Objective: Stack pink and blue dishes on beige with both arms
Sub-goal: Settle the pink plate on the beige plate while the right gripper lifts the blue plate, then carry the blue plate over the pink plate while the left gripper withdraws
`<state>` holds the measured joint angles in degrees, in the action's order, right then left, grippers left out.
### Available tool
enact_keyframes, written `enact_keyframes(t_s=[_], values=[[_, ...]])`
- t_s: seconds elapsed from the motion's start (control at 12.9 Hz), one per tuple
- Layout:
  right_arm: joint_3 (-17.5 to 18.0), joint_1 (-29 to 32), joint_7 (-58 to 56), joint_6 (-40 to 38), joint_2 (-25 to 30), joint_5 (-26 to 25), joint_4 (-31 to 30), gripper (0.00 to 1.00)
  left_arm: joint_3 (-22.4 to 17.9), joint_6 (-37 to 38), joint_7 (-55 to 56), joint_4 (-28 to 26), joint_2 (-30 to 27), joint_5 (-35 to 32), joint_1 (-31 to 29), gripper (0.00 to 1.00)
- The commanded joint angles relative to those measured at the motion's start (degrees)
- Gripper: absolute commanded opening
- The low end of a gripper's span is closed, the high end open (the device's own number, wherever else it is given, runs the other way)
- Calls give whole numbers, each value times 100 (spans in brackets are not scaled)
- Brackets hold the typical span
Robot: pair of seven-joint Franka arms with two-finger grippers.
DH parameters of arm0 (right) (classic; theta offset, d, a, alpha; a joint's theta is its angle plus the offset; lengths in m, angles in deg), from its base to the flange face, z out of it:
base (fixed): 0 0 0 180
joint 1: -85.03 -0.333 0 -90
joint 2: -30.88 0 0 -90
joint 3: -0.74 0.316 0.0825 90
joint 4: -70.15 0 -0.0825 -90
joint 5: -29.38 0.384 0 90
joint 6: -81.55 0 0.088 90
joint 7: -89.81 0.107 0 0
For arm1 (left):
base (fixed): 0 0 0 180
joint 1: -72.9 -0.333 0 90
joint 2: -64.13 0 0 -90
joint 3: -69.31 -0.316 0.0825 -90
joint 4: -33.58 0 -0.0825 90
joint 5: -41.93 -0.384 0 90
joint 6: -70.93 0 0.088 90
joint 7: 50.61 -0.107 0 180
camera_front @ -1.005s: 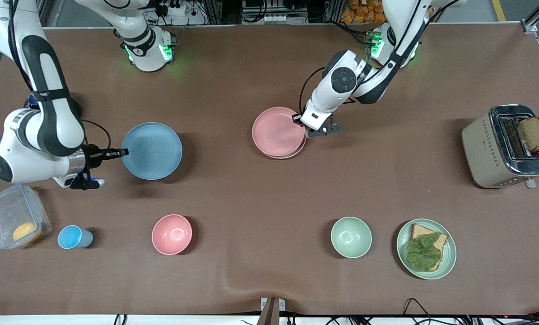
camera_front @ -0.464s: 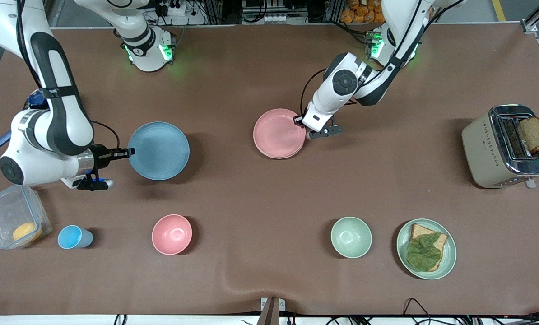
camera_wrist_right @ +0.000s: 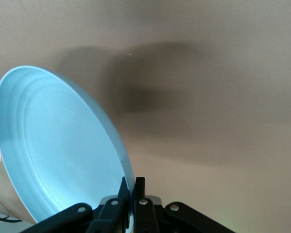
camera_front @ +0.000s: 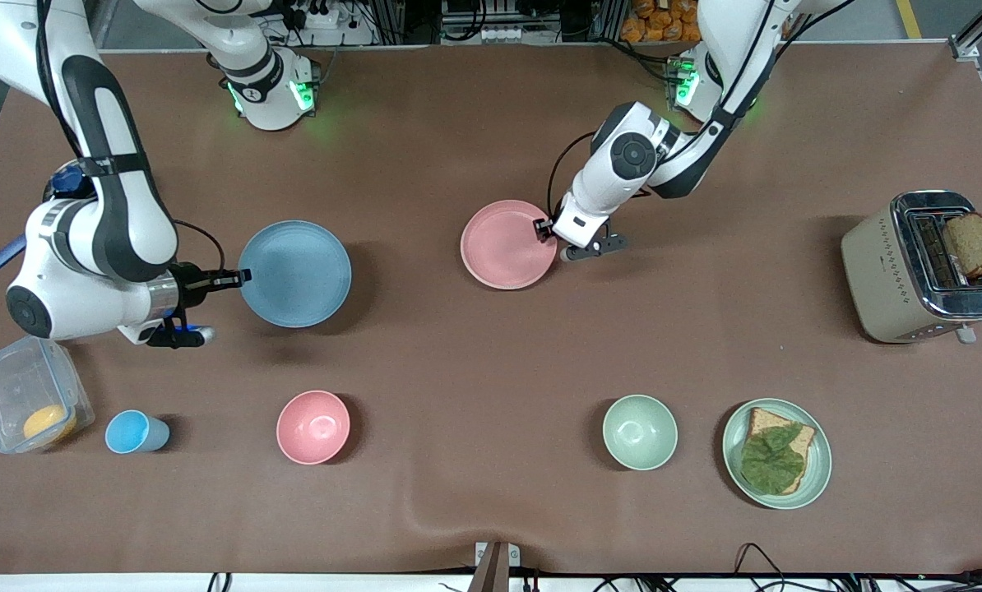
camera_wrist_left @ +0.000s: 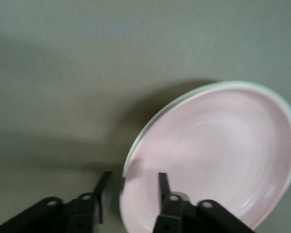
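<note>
Right pincer (camera_front: 232,278) clamped on blue plate (camera_front: 295,273) rim, plate lifted over table (camera_front: 458,362) | left pincer (camera_front: 545,230) apart, straddling pink plate (camera_front: 507,244) rim

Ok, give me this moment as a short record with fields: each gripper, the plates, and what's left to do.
left gripper: open, straddling the pink plate's rim
pink plate: on the beige plate, which is barely visible
right gripper: shut on the blue plate's rim
blue plate: held above the table, toward the right arm's end
remaining: blue plate not yet on the stack
</note>
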<state>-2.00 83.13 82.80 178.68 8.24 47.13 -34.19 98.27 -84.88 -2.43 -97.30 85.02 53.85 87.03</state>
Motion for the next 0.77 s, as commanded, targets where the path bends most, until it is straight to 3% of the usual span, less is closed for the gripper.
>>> enact_keyframes(t_s=[0.0,0.15,0.39,0.7], values=[[-42,-134,112,-114,-12,203,98,0,-13,478,43,131,-654,64,-208,100],[-42,-335,156,-123,-12,238,133,0,-30,1451,-71,674,-1050,-66,-759,100],[-51,-775,402,-88,-47,633,133,0,-22,3209,-211,2114,-1052,-1040,-1359,100],[-51,-1626,762,148,-178,739,133,0,-22,4039,-1324,2891,-1104,-1421,-2193,100]])
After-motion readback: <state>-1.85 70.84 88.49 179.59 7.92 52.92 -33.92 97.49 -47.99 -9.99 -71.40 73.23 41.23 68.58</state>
